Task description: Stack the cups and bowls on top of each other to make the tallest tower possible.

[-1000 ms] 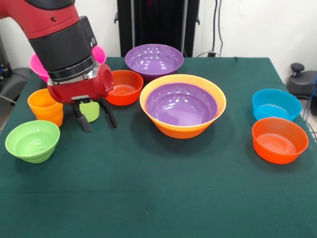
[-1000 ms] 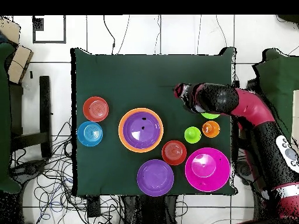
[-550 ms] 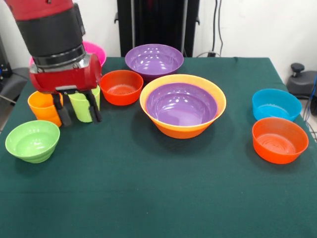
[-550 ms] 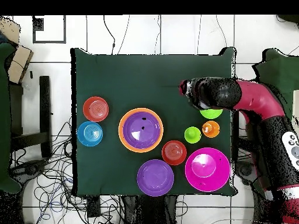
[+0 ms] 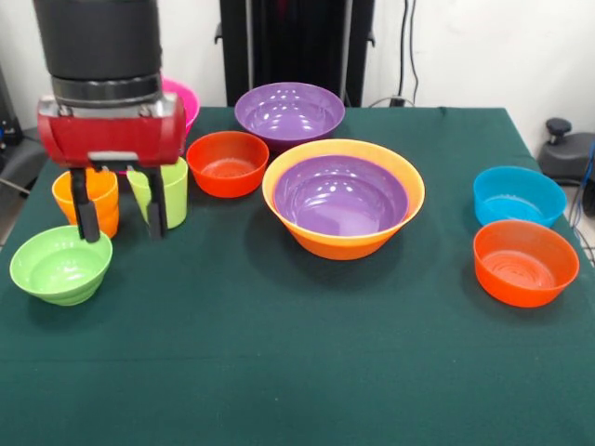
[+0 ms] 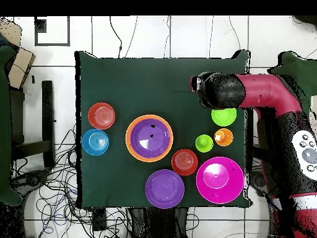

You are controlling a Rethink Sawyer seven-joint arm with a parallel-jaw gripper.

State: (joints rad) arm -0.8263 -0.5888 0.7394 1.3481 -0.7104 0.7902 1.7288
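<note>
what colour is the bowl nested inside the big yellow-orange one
Purple bowl, seen best in the front view, inside the yellow-orange bowl.

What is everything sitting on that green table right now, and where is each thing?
Yellow-orange bowl: one, table centre, holding a purple bowl.
Second purple bowl: one, at the far edge, behind the centre pair.
Red-orange bowls: two, one left of centre, one near the right edge.
Blue bowl: one, right side, just behind the red-orange one.
Pink bowl: one, far left corner, mostly hidden by the arm.
Lime green bowl: one, left front.
Orange cup: one, left side.
Lime green cup: one, upright beside the orange cup.
Table: one, dark green cloth.
Gripper: one, red and black, open, above the left-side cups.
</note>
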